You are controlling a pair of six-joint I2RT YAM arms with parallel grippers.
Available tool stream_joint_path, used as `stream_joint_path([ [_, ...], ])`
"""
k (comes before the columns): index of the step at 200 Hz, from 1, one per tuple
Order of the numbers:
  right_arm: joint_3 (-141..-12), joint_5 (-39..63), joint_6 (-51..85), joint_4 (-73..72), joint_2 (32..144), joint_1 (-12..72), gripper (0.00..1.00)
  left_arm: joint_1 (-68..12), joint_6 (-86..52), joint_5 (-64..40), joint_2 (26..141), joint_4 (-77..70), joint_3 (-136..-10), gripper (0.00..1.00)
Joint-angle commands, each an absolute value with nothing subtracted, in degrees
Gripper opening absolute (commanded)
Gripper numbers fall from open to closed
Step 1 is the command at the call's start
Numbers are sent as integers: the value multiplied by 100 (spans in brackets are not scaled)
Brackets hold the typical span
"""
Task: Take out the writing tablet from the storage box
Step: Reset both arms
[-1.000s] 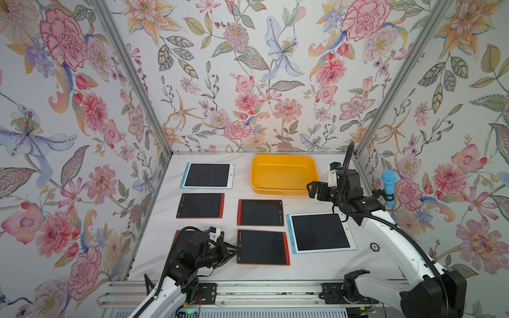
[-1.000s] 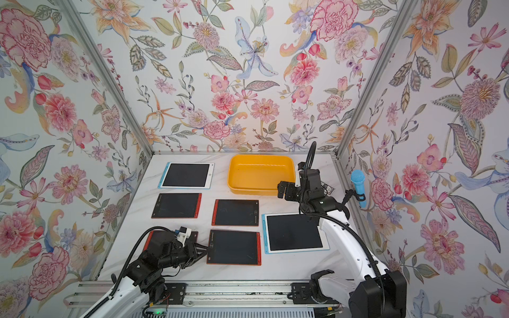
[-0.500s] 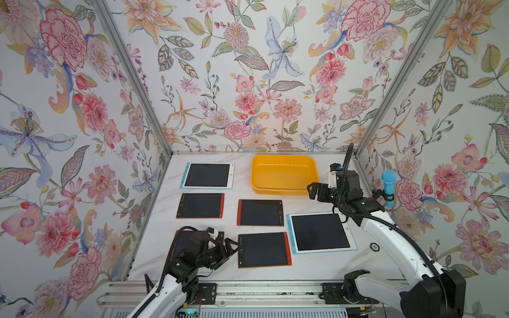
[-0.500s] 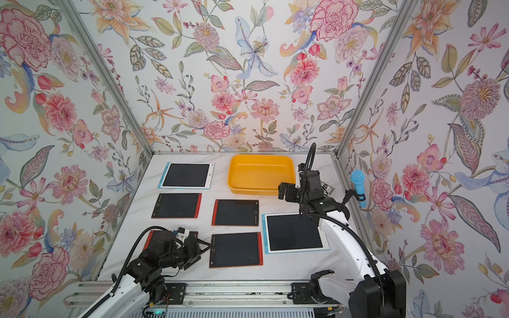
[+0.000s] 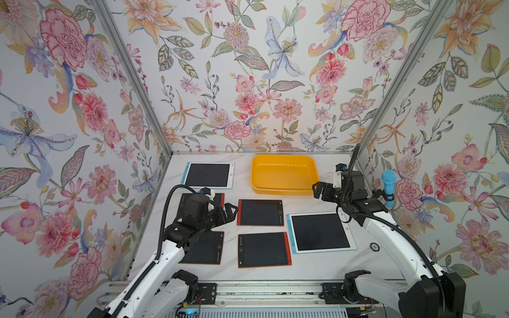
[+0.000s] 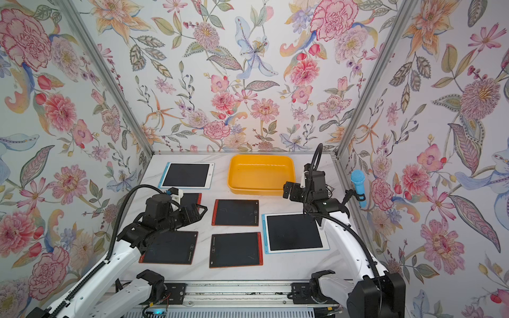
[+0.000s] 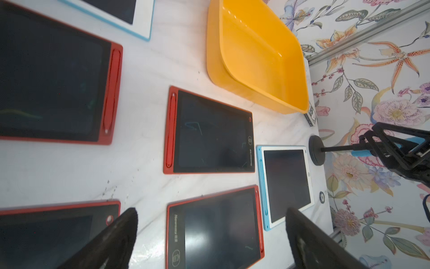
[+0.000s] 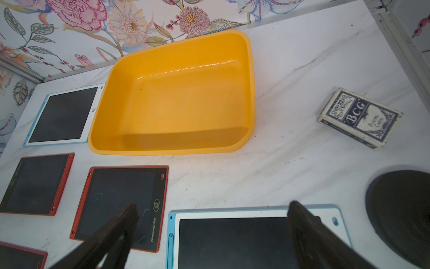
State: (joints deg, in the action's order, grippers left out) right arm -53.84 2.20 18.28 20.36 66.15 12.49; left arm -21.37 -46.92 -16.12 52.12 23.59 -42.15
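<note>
The yellow storage box (image 5: 283, 190) (image 6: 260, 190) stands at the back middle of the table, and its inside (image 8: 181, 97) shows bare. Several writing tablets lie flat on the table outside it: red-framed ones at front left (image 5: 205, 247), front centre (image 5: 263, 249) and middle (image 5: 260, 212), a white-and-blue one on the right (image 5: 319, 232) and another at back left (image 5: 208, 174). My left gripper (image 5: 231, 209) (image 7: 210, 214) hovers open above the left red tablets, holding nothing. Beside the box's front right corner, my right gripper (image 5: 316, 190) (image 8: 213, 206) is open and empty.
A pack of playing cards (image 8: 359, 117) lies right of the box. A blue microphone (image 5: 389, 187) stands on a black round base (image 8: 400, 216) by the right wall. Floral walls close in the left, back and right sides.
My left gripper has opened, risen from the front-centre red tablet and moved back toward the table's middle. The right arm has moved slightly to the right.
</note>
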Motion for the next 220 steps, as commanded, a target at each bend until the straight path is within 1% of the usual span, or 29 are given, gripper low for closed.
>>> stream_joint_path([
  [1,-5253,330,1637,1823,6616,1171,100,-2082,-3739,-657,5371,2059,-4561,100],
  [56,-5089,338,1292,1498,6544,1001,100,-1796,-2333,856,5462,1291,-4638,100],
  [80,-4917,300,1070,1192,6478,994,100,-1772,-1765,1415,5247,474,-4212,100],
  [104,-4825,-183,987,1039,6543,976,100,-1686,-1303,2030,5133,-321,-3806,100],
  [127,-4676,-183,474,772,6653,949,100,-1563,-681,2396,5137,-1389,-3260,100],
  [140,-4485,-287,465,527,6643,928,100,-1469,-449,2436,5133,-2210,-2800,100],
  [155,-4146,-157,406,26,6577,872,100,-1301,-380,2314,5166,-3060,-2325,100],
  [188,-3127,-77,590,-1536,6284,703,100,-884,-288,1843,5673,-4222,-1754,100],
  [203,-3006,-172,746,-1651,6247,613,100,-764,-99,1746,5918,-5003,-1443,100],
  [220,-3092,-14,446,-1488,6342,536,100,-611,-26,1719,6293,-5787,-1169,100],
])
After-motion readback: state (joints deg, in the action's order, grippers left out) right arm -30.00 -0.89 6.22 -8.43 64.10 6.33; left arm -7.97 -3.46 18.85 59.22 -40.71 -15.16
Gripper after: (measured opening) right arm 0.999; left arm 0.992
